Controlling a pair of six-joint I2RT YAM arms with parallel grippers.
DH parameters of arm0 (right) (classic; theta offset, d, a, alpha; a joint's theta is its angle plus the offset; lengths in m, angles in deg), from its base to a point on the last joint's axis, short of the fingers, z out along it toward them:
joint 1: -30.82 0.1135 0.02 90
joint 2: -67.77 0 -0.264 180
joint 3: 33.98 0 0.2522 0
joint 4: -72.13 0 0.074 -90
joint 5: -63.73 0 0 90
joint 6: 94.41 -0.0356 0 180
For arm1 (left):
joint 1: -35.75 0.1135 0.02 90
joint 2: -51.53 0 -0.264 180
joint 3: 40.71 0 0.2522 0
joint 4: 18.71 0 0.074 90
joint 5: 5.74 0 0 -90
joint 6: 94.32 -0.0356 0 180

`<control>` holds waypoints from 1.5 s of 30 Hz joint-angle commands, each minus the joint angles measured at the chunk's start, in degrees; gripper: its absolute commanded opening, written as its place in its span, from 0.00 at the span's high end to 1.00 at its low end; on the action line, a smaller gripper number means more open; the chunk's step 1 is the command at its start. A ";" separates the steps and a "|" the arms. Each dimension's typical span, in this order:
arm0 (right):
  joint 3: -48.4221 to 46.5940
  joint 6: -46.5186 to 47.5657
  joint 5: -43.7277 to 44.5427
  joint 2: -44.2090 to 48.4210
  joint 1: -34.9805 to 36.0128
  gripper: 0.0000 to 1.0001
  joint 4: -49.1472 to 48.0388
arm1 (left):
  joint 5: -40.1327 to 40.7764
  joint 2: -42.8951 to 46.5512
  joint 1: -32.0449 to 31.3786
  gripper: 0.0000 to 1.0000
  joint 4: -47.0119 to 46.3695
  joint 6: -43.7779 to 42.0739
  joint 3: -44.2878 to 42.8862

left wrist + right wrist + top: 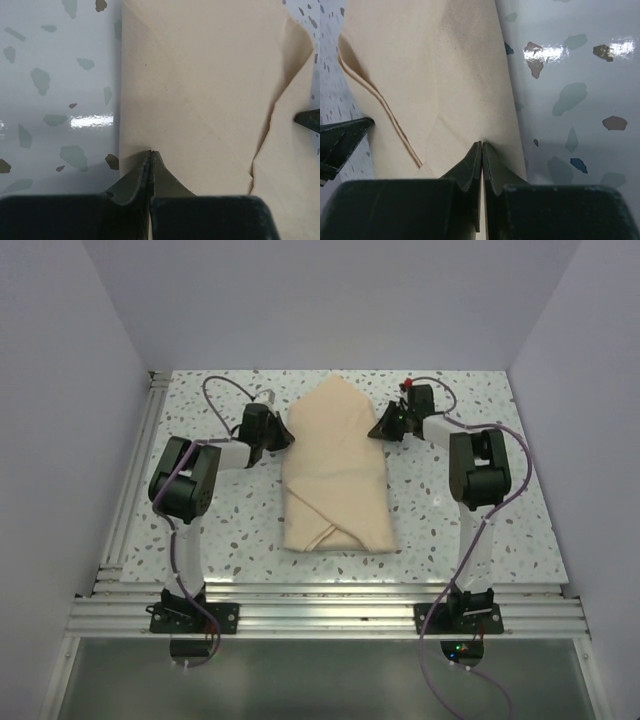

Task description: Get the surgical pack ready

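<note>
White walls close in a speckled bench [450,530]. At the left edge of the surgical pack [335,480], our left gripper [283,437] has its jaws together; we cannot tell if cloth is pinched. The pack lies mid-bench, sides folded in, far corner still pointed. At its right edge the right gripper [378,430] is likewise closed. We judge wrapping half done; next calls for folding that far corner over.
</note>
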 commanded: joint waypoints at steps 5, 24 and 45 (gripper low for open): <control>-6.12 -1.35 1.22 -0.23 -0.36 0.96 -0.75 | 7.37 1.56 0.36 1.00 2.77 -2.14 -4.22; -22.57 -7.50 -0.98 -17.81 -3.26 0.94 -0.48 | 6.65 -11.88 2.03 1.00 5.92 -1.17 -19.43; -19.66 0.84 -0.89 -9.28 -3.61 0.51 -3.03 | 7.90 -5.55 2.12 0.49 3.91 -10.40 -17.67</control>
